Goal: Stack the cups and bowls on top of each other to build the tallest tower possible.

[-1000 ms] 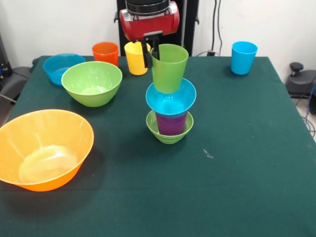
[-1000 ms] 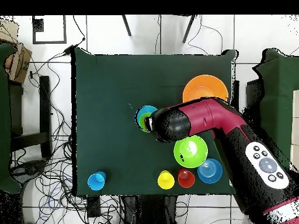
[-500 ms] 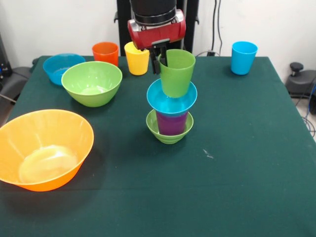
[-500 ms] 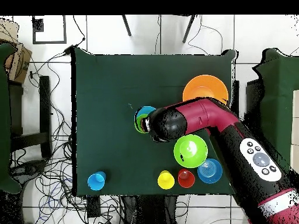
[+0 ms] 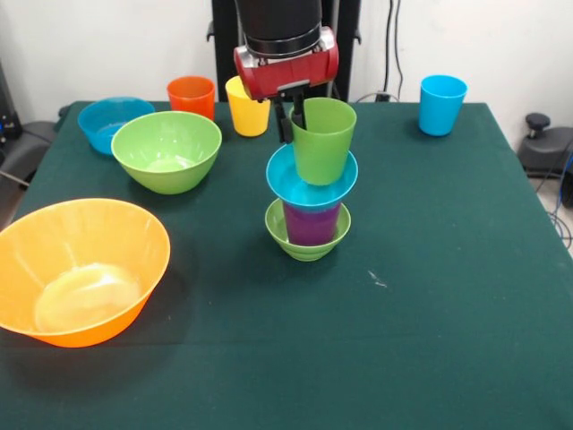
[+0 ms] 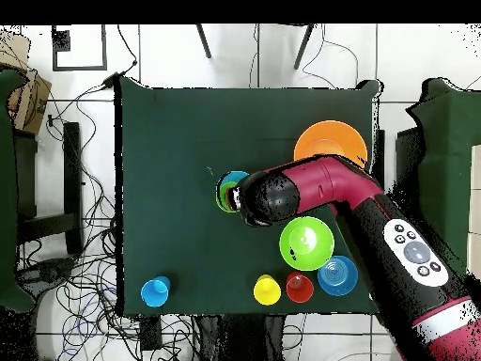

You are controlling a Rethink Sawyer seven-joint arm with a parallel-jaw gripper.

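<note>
The tower stands mid-table: a small green bowl, a purple cup in it, a small blue bowl on that, and a green cup on top, tilted slightly. My gripper comes down from above and is shut on the green cup's left rim. In the overhead view the tower shows just left of the arm's head, which hides the fingers. The orange cup, yellow cup and light blue cup stand along the far edge.
A very large orange bowl sits at the near left. A medium green bowl and a medium blue bowl sit at the far left. In the overhead view the arm crosses the table's right side above those bowls.
My gripper moved to the picture's right with the green cup and set it lower, down into the small blue bowl. The other cups and bowls have not moved.
</note>
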